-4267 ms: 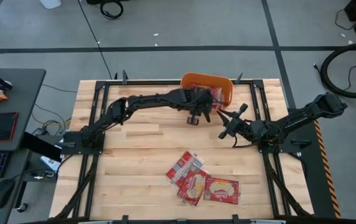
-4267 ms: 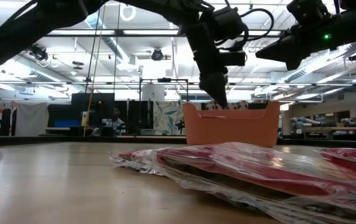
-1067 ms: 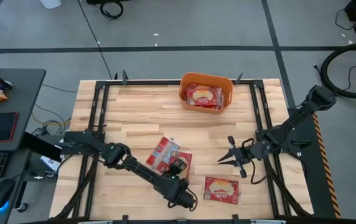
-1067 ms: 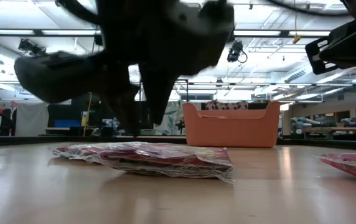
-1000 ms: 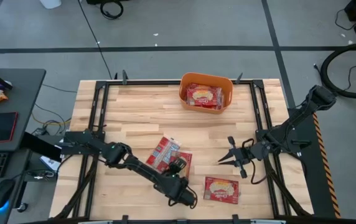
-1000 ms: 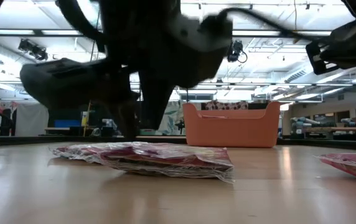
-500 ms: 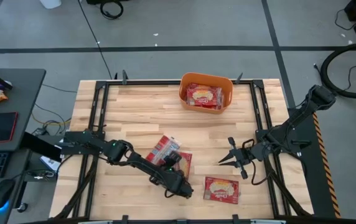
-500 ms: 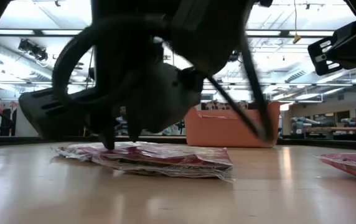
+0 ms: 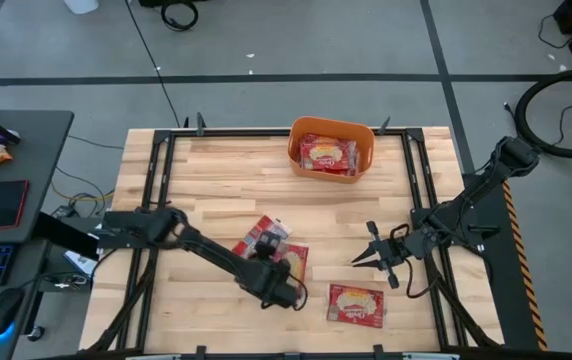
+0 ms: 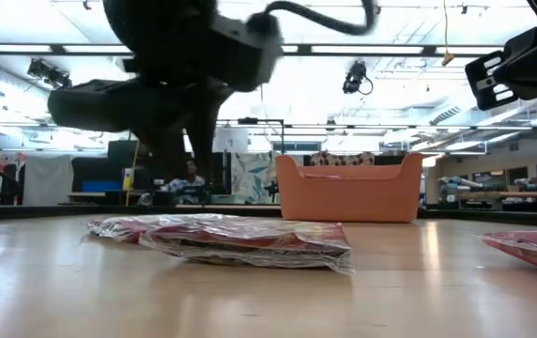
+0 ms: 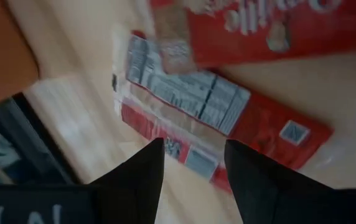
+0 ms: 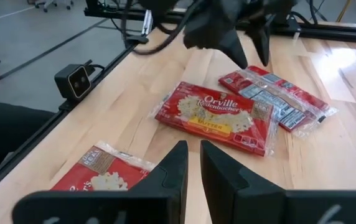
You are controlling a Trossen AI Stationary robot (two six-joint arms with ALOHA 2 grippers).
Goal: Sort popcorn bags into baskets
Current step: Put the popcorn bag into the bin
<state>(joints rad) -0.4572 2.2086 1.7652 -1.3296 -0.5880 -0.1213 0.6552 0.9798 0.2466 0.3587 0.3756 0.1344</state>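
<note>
Now the left claw (image 9: 278,283), spread and empty, is poised over the overlapping flat red foil popcorn packets (image 9: 271,250) at the table's six o'clock. A pickup is judged next: descent, then carriage to the orange plastic tub (image 9: 332,148) at twelve.

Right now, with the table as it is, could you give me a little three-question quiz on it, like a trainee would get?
1. True or false: the orange tub already has popcorn inside.
2. How many popcorn bags lie on the table outside it?
A two B three C five
3. Which pincer hovers over the overlapping pair of bags?

Key
1. True: a bag lies in it.
2. B: the pair and the lone bag.
3. The left pincer, open; the right pincer waits aside.
</note>
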